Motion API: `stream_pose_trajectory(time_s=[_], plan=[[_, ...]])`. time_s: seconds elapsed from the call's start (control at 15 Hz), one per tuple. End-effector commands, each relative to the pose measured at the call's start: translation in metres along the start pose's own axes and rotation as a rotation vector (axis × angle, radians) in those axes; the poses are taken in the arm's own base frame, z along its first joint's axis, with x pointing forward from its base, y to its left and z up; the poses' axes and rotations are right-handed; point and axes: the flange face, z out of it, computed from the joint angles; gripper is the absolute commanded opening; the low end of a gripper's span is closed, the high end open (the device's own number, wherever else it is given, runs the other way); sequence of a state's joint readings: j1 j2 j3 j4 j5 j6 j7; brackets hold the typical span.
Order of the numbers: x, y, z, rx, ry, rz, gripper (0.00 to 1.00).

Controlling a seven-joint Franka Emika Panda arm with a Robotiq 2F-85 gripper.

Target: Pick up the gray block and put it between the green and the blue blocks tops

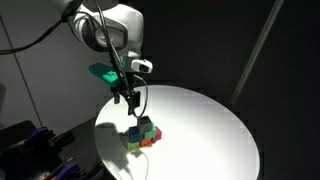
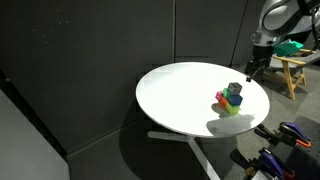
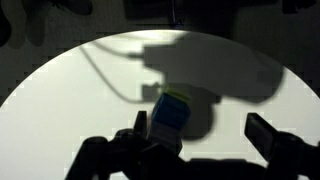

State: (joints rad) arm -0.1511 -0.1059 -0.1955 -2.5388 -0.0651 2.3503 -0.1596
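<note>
1. Prominent in both exterior views, the round white worktop [image 1: 200, 130] stands on a pedestal against dark curtains; apart from one cluster of blocks, its surface appears bare.
2. The arm [image 1: 110, 30] reaches in over the worktop's edge, with the pincer [image 1: 128, 95] hanging above the cluster and apart from it. In an exterior view the pincer [image 2: 252, 68] sits above and slightly to one side of the blocks.
3. The block cluster [image 1: 144, 133] lies near the worktop's rim. Green, blue, red and yellowish faces are distinguishable; in an exterior view a dark block [image 2: 234, 88] sits on top of the stack [image 2: 230, 100]. This is the gray block.
4. In the wrist view the pincer's fingers [image 3: 262, 133] are spread wide, with nothing between them. Several blocks, yellow-green, blue and gray, lie below, nearer one finger than the other.
5. Judgement: the step in hand is either the approach before a grasp or the retreat after placement; the frames do not settle which.
6. If a grasp is pending, the next move calls for centring over the block, then a straight descent without nudging neighbours.
</note>
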Motion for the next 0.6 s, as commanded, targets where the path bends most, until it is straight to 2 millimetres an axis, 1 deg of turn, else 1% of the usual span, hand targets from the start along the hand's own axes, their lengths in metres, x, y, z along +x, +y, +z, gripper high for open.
stream_pose_trajectory(time_s=[0.0, 0.2, 0.27, 0.53], plan=[[-0.009, -0.010, -0.025, 0.000, 0.009, 0.030, 1.00], [-0.010, -0.023, -0.040, -0.002, 0.002, 0.086, 1.00], [-0.012, -0.024, -0.048, -0.004, 0.002, 0.111, 1.00], [-0.014, -0.045, -0.068, -0.023, 0.020, 0.211, 1.00]])
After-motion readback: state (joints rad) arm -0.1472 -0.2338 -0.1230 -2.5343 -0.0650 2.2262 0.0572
